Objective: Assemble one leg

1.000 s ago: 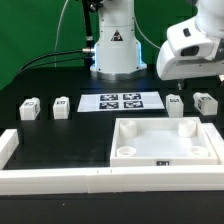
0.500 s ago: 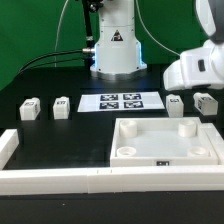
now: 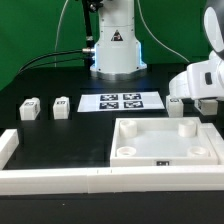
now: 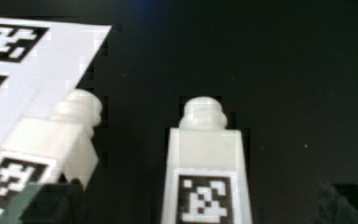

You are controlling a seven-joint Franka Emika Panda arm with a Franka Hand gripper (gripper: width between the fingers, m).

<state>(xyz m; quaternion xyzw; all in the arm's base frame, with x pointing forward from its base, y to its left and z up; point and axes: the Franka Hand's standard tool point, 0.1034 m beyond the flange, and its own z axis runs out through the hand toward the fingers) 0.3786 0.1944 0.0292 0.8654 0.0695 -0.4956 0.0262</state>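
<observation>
Several small white legs with marker tags stand on the black table. Two are at the exterior view's left [image 3: 30,107] [image 3: 61,105]. One leg [image 3: 175,105] shows at the right beside my gripper [image 3: 199,103], which hangs low over that spot and partly hides a further leg. In the wrist view, one leg [image 4: 202,165] lies between my open fingers [image 4: 43,205], not touched. A second leg [image 4: 51,145] lies beside it. The gripper [image 4: 197,208] is open and empty.
The marker board [image 3: 122,101] lies at the table's middle back and shows in the wrist view [image 4: 25,60]. The large white tray piece [image 3: 205,152] sits in front. White border bars [image 3: 60,180] run along the front and left. The robot base [image 3: 115,45] stands behind.
The gripper has moved down and to the exterior view's right, now low over the right-hand legs and partly covering them. Nothing else has moved.
</observation>
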